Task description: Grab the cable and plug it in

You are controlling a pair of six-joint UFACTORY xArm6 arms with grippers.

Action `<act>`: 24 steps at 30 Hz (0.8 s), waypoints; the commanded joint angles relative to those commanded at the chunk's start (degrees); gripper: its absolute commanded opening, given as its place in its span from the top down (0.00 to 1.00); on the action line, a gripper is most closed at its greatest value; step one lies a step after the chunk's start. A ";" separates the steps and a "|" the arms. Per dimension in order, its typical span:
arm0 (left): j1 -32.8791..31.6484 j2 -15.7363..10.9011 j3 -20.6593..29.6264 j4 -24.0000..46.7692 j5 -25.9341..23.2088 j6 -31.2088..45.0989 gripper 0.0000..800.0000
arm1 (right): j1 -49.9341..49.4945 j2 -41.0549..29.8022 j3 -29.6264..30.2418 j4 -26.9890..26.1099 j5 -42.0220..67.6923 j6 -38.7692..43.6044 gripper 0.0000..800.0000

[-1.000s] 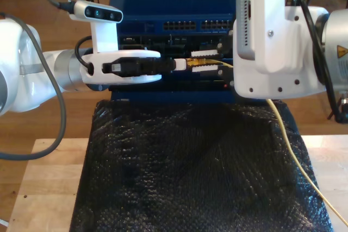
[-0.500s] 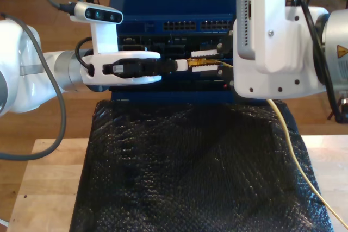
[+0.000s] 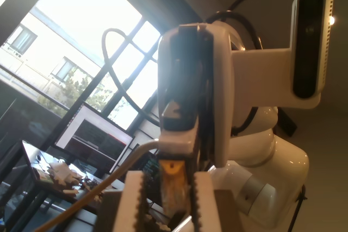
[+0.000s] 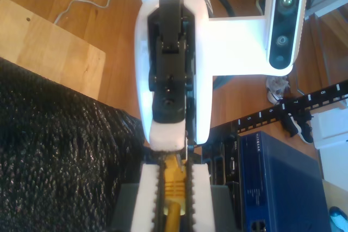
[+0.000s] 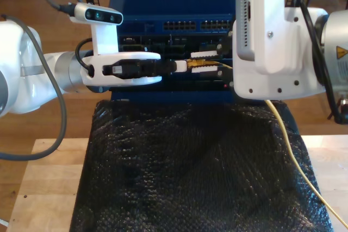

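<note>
My first gripper [image 3: 168, 199] is clamped on the cable [image 3: 173, 186] plug. My second gripper [image 4: 173, 188] is clamped on the cable too. In the ext. view the plug sits upper-middle, in front of the blue switch [image 5: 174, 4].

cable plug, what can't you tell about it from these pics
- Clip on the cable plug: too small and blurred in the exterior view.
- Chosen port on the blue switch: an arm's white housing covers part of its face.
- Cable's other end: cut off at the exterior view's right edge.
</note>
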 joint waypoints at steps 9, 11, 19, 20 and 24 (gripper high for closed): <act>0.00 0.09 -0.18 -0.09 -0.09 -0.26 0.38 | -0.09 0.00 0.00 0.00 0.00 0.00 1.00; 0.00 0.00 -0.18 -0.09 -0.18 -0.26 0.37 | -0.26 0.00 0.00 -0.09 0.00 0.00 1.00; 0.97 -0.26 -0.62 0.00 -0.79 -0.62 0.04 | -2.99 0.00 -0.18 0.00 0.00 0.00 1.00; 1.58 -0.26 -0.62 0.00 -0.88 -0.53 0.00 | -3.43 0.00 -0.18 0.00 0.00 0.00 1.00; 4.13 -0.35 -0.79 0.00 -5.45 -0.26 0.00 | -5.45 0.09 -0.44 0.09 -0.26 0.00 1.00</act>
